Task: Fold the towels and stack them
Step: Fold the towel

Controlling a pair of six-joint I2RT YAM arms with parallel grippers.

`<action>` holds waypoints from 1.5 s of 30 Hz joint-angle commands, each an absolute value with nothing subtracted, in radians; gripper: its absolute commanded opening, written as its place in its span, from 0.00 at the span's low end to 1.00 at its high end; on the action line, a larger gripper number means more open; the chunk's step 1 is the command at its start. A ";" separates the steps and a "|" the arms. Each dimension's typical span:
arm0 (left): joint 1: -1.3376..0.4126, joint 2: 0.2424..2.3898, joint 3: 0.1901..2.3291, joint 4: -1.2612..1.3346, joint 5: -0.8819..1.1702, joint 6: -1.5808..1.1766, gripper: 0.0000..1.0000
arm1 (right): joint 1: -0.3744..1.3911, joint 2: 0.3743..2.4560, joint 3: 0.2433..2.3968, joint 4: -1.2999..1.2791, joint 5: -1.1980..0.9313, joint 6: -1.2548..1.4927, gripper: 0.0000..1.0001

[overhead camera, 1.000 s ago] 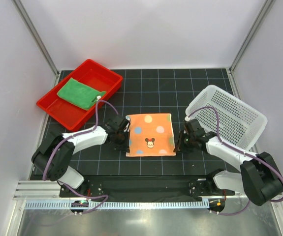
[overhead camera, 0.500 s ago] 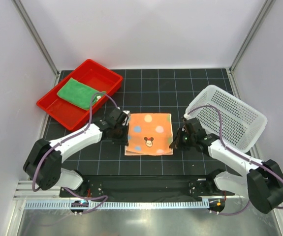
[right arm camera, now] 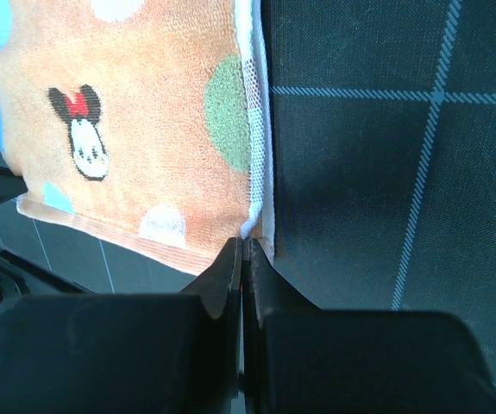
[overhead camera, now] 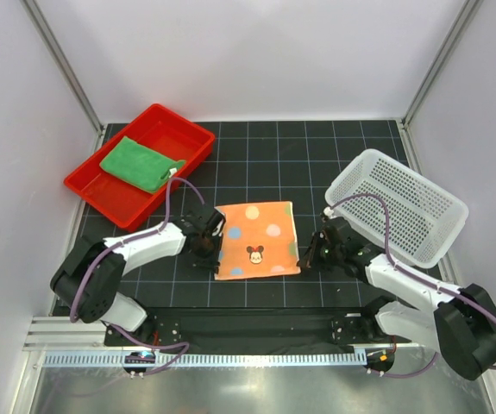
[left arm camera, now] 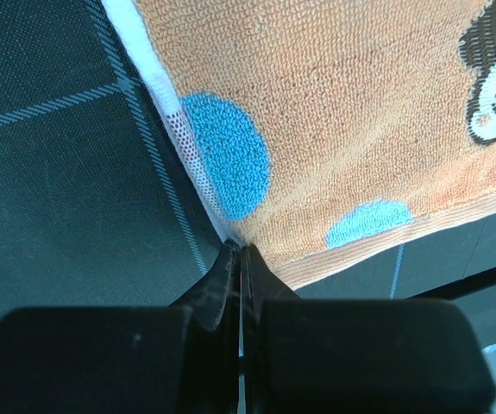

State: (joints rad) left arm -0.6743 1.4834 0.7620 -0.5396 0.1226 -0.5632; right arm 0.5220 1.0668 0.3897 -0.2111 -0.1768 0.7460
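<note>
The orange polka-dot towel (overhead camera: 256, 246) with a cartoon mouse face lies spread on the black grid mat between my arms. My left gripper (overhead camera: 214, 251) is shut on its left edge near the front corner; the left wrist view shows the gripper (left arm camera: 238, 251) pinching the white hem of the towel (left arm camera: 334, 112). My right gripper (overhead camera: 304, 255) is shut on the right edge; the right wrist view shows the gripper (right arm camera: 243, 245) clamped on the towel (right arm camera: 135, 129) hem. The green towel (overhead camera: 141, 163) lies folded in the red tray. The yellow-orange lettered towel is out of view.
The red tray (overhead camera: 109, 194) stands at the back left. The white perforated basket (overhead camera: 403, 207) sits at the right, just behind my right arm. White walls enclose the mat on three sides.
Both grippers have moved with the polka-dot towel held in them; the towel has shifted a little left and toward the near edge. The green towel has not moved.
</note>
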 commanded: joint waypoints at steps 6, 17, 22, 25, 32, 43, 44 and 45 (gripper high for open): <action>-0.680 1.491 0.772 -0.512 0.135 -0.532 0.00 | 0.525 1.083 0.413 -0.190 -0.150 0.739 0.01; -0.660 1.396 1.028 -0.710 0.057 -0.379 0.47 | 0.525 1.045 0.668 -0.454 -0.103 0.563 0.39; -0.497 1.532 1.231 -0.716 0.341 -0.145 0.44 | 0.500 1.294 1.010 -0.572 -0.186 0.249 0.43; -0.439 1.621 1.343 -0.735 0.449 0.048 0.44 | 0.448 1.493 1.225 -0.661 -0.227 0.088 0.44; -0.357 1.889 1.590 -0.885 0.518 0.264 0.41 | 0.350 1.845 1.598 -0.840 -0.351 -0.142 0.51; -0.311 2.086 1.752 -1.006 0.454 0.437 0.42 | 0.328 2.157 1.844 -1.051 -0.437 -0.406 0.57; -0.308 2.095 1.755 -1.011 0.451 0.449 0.42 | 0.327 2.170 1.851 -1.049 -0.440 -0.420 0.56; -0.302 2.101 1.758 -1.015 0.454 0.456 0.42 | 0.325 2.183 1.856 -1.051 -0.451 -0.431 0.55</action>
